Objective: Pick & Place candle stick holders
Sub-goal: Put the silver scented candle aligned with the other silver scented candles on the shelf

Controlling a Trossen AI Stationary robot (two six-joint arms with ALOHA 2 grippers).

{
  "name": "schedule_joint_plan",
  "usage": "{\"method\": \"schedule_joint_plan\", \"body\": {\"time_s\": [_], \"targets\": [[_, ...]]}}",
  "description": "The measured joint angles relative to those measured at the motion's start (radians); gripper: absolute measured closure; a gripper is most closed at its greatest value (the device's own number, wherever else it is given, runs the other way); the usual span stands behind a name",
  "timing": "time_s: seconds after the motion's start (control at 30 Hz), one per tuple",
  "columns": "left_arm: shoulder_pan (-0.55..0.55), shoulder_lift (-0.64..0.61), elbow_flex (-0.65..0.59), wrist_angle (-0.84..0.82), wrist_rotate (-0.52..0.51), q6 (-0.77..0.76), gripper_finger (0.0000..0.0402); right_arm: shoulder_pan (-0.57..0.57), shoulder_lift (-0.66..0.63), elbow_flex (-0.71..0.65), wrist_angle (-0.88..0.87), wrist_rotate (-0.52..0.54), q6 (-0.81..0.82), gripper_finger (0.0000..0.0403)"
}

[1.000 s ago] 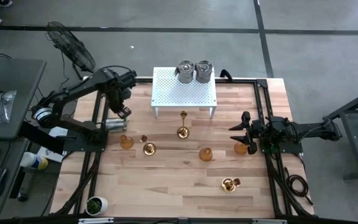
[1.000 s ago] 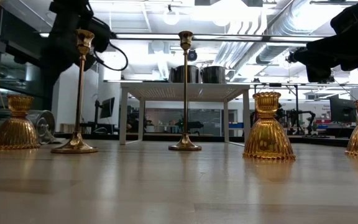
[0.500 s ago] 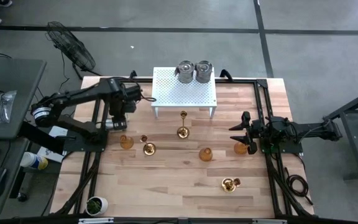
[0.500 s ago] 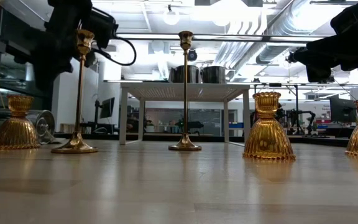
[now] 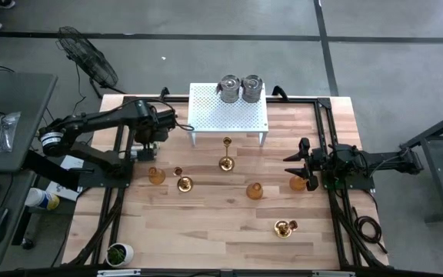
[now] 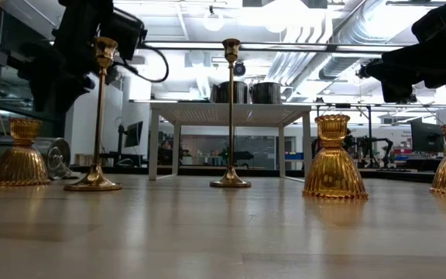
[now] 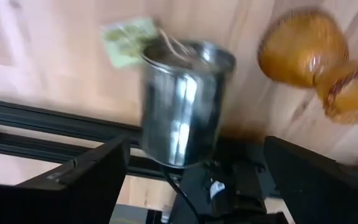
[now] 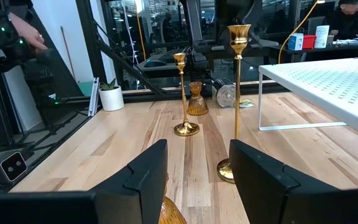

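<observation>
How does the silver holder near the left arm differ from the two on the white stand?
The silver holder by the left gripper lies on its side on the table; the pair stands upright up on the white stand. All are silver-grey metal.

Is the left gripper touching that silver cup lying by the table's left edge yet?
Apart. The left wrist view shows the silver cup lying ahead of the open left gripper, both fingers short of it with table frame between.

Robot lab. Grey floor (image 5: 206,19), ceiling pipes (image 6: 339,27) and lights, desks with screens, wood worktop (image 5: 221,219) in black frame.
</observation>
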Motion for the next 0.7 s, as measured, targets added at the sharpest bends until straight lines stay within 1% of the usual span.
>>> {"method": "schedule_joint_plan", "body": {"time_s": [0.13, 0.27, 0.4, 0.57, 0.7], "targets": [[0.000, 0.000, -0.105, 0.017, 0.024, 0.013, 0.0038, 0.000, 0.000, 0.000, 0.000, 0.000, 0.000, 0.0238], [0.000, 0.000, -0.185, 0.048, 0.001, 0.012, 0.0038, 0.000, 0.000, 0.000, 0.000, 0.000, 0.000, 0.0238], [0.000, -0.001, -0.194, 0.079, -0.054, -0.005, 0.0039, 0.000, 0.000, 0.000, 0.000, 0.000, 0.000, 0.0238], [0.000, -0.013, -0.194, 0.153, -0.062, -0.010, 0.0039, 0.000, 0.000, 0.000, 0.000, 0.000, 0.000, 0.0238], [0.000, -0.013, -0.194, 0.218, -0.096, 0.013, 0.0039, 0.000, 0.000, 0.000, 0.000, 0.000, 0.000, 0.0238]]}}
